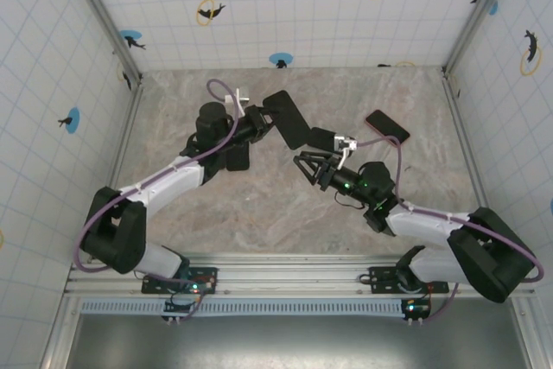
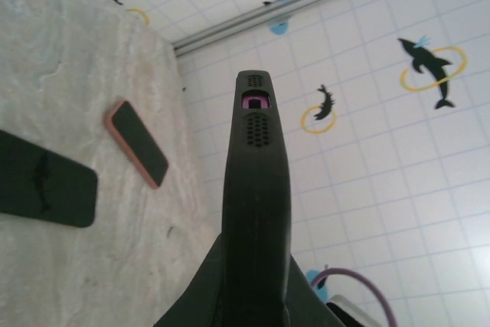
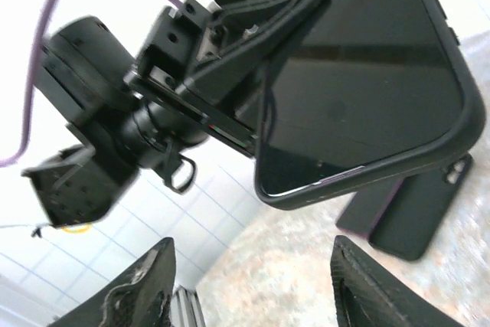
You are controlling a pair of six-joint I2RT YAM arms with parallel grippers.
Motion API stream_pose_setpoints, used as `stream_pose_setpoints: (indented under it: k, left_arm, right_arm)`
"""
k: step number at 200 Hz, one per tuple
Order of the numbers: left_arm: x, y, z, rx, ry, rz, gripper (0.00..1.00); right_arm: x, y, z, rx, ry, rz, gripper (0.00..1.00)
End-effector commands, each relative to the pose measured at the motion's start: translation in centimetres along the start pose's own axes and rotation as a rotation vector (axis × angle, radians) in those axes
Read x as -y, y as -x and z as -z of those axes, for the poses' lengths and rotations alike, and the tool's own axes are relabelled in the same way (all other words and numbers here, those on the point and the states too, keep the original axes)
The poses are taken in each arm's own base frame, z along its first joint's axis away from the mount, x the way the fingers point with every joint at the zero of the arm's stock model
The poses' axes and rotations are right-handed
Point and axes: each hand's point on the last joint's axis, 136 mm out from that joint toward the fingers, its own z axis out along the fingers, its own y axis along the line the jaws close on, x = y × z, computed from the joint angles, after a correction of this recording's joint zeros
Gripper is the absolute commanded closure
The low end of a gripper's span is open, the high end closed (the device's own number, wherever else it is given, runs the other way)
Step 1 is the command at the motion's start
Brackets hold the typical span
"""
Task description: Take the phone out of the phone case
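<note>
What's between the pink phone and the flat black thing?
Bare marble table between pink phone and black case, in the left wrist view.

In the top view the left arm (image 1: 164,181) rises from its base at 7 o'clock, folds at an elbow out toward 8 o'clock, and stretches its forearm toward the middle. Its wrist turns the left gripper (image 1: 263,120) toward 3 o'clock, jaws clamped on the edge of the cased phone (image 1: 289,123) and holding it above the table. The right arm (image 1: 432,222) comes from 5 o'clock, elbow at 4 o'clock, forearm running toward 10 o'clock. The right gripper (image 1: 307,166) faces the left one, its fingers (image 3: 142,289) spread apart and gripping nothing.
</note>
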Motion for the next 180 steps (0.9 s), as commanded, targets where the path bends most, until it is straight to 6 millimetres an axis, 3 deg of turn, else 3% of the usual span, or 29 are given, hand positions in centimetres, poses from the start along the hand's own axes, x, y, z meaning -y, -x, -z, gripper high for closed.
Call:
stream_pose_setpoints:
  k: [1,60,93,129,180]
  left_arm:
    - [5.4,1.6,0.5,0.042,-0.184,-0.032,0.92]
    - [6.9,1.1,0.7,0.049,-0.229,-0.006,0.93]
    - [7.2,0.9,0.7,0.045,-0.239,-0.002,0.93]
    - [7.4,0.8,0.6,0.039,-0.245,-0.001,0.93]
    - [8.0,0.7,0.9,0.044,-0.255,-0.001,0.93]
  right_arm:
    - [-2.7,3.3,0.5,0.167,0.094,-0.016,0.48]
    - [-2.6,4.1,-0.7,0.196,0.091,-0.039,0.53]
    - [-3.5,4.7,-1.2,0.21,0.132,-0.027,0.55]
    - [-4.5,5.7,-1.4,0.251,0.189,-0.032,0.6]
    - [-4.2,5.8,-2.0,0.248,0.186,-0.035,0.71]
